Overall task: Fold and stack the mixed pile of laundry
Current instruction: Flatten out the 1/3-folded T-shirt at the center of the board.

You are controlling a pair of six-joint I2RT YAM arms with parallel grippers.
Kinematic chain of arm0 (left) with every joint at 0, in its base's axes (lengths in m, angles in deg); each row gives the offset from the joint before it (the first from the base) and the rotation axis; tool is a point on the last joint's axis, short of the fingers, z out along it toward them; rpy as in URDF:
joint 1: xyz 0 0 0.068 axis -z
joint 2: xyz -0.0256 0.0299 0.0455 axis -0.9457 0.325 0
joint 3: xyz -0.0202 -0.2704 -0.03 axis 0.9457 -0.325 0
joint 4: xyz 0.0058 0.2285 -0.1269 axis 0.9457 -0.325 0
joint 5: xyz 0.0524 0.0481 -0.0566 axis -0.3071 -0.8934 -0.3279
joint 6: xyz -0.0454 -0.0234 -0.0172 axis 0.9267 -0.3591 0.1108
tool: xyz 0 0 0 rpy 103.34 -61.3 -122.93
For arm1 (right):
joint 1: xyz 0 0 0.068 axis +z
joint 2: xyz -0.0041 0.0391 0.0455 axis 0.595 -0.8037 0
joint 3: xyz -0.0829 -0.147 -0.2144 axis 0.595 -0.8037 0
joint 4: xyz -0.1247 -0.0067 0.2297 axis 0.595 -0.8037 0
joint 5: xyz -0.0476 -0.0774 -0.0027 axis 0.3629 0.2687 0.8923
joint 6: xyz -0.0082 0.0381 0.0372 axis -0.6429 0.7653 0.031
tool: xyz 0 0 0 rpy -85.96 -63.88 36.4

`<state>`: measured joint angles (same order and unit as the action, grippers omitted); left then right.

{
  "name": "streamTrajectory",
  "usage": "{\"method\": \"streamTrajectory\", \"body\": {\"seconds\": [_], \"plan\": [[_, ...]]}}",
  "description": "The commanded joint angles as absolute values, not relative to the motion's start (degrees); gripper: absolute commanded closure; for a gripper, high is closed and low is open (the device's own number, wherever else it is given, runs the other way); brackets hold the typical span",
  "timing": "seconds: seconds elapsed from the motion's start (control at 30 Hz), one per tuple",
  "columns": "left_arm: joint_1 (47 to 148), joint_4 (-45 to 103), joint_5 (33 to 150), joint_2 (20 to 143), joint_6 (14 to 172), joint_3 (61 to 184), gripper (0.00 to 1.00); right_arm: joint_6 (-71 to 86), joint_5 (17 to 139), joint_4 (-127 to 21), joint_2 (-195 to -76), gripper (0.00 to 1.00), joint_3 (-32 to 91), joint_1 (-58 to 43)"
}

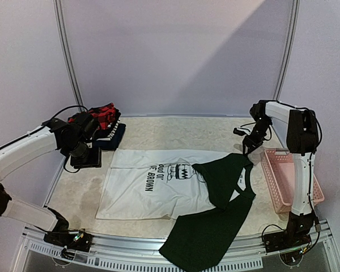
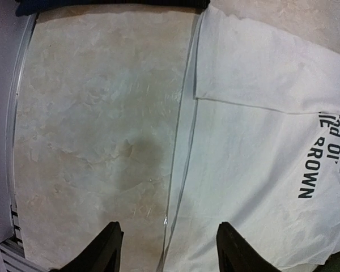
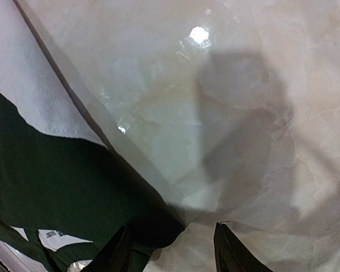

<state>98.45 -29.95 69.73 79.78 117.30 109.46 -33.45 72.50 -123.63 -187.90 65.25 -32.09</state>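
- Across the middle of the table (image 1: pixel 158 133), the white printed tee (image 1: pixel 153 187) lay print up, one sleeve folded in over its front. It was not yet folded, and I judged it the largest job left.
- At the tee's right side lay its dark green collar and sleeves, the other sleeve hanging off the near edge.
- At the far left corner sat a small stack (image 1: pixel 105 122), red-and-black plaid on top of navy folded clothes. That part of the pile looked finished.
- Along the right edge stood the pink basket (image 1: pixel 289 178), apart from the garments.
- Above the tee's left edge, the left gripper (image 2: pixel 170 252) hung with its fingers spread and nothing between them.
- Just beside the tee's green corner, the right gripper (image 3: pixel 170 249) hovered over bare table, fingers parted and, as far as could be seen, grasping nothing.
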Motion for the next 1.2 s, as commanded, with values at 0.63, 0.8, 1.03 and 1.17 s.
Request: {"method": "streamTrajectory", "body": {"seconds": [0.63, 0.8, 1.03, 1.17], "plan": [[87.3, -8.1, 72.2, 105.2, 105.2, 120.2, 0.42, -32.1, 75.3, -119.5, -191.0, 1.0, 72.7, -35.8], [87.3, -1.9, 78.5, 109.3, 105.4, 120.6, 0.42, -30.4, 77.6, -117.5, -191.5, 1.0, 73.5, -35.8], [86.8, 4.6, 81.7, 111.1, 104.7, 118.8, 0.42, -29.3, 76.6, -117.8, -192.3, 1.0, 73.5, -35.8], [86.5, 7.5, 85.0, 114.8, 104.0, 121.5, 0.43, -28.9, 76.3, -118.0, -192.6, 1.0, 73.3, -35.9]]}}
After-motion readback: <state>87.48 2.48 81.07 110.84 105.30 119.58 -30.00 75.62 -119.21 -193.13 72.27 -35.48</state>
